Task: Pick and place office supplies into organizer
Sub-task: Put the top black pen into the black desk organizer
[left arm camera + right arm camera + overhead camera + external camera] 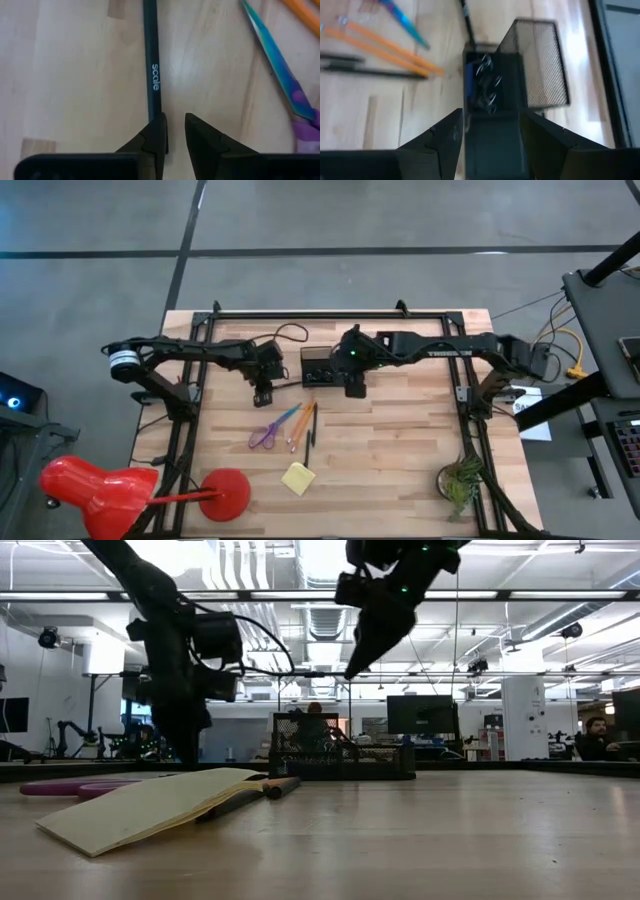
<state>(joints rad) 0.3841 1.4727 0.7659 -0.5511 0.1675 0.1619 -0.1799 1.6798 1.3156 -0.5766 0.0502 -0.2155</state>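
Observation:
The black mesh organizer [320,365] stands at mid-table toward the far edge. The purple-handled scissors [264,436], orange pencils [293,420], a dark pen [312,426] and the yellow sticky pad [298,478] lie on the table nearer than it. My left gripper [175,125] is low over the table left of the organizer, its fingers a narrow gap apart. A second black pen [152,65] lies on the wood, and one end runs under one fingertip. My right gripper [490,120] is open and raised above the organizer's [540,65] right part, and holds nothing. My left gripper points down at the black pen's end [157,112], which disappears beneath one fingertip [159,132]. The pen is not in the gap between the fingers. Whether the fingertip touches it, I cannot tell.
A red lamp-like object [110,492] sits at the near left corner and a green plant [460,482] at the near right. Metal clips [484,85] lie inside one organizer compartment. Bare wood shows between the sticky pad and the plant.

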